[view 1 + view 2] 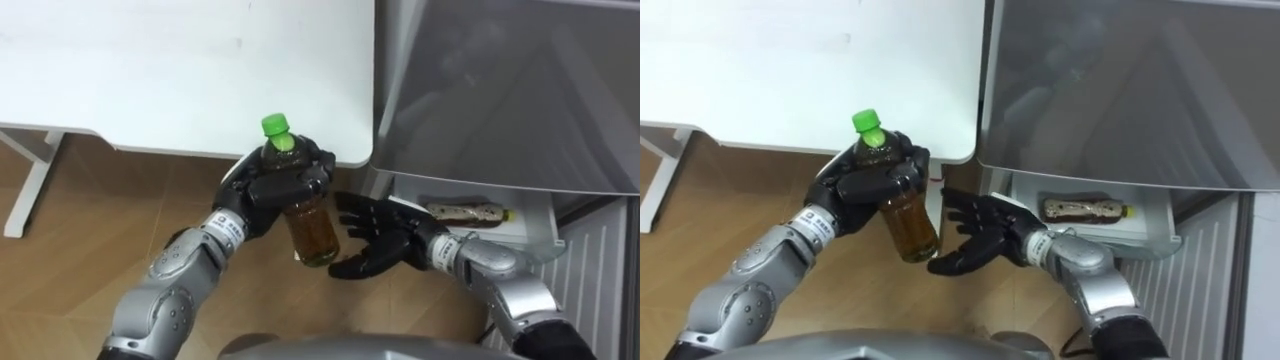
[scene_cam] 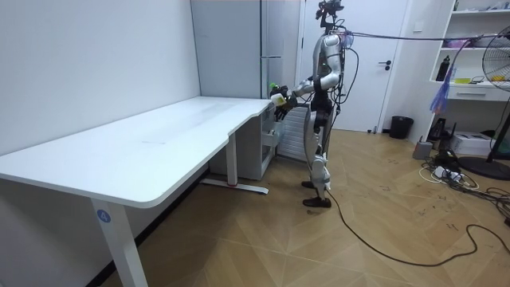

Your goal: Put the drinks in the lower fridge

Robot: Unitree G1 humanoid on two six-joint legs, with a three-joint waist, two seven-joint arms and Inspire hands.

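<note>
One drink (image 1: 466, 212) already lies in the lower fridge compartment (image 1: 535, 235), right of centre. Mid-frame, the left hand (image 1: 280, 188) grips a green-capped bottle (image 1: 312, 232); the right hand (image 1: 385, 238), fingers spread, hovers just beside it. Stowing this one remains.

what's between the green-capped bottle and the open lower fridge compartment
The open right hand sits directly between the green-capped bottle, gripped by the left hand, and the lower fridge compartment. Another bottle lies on its side inside, taking up part of that space.
</note>
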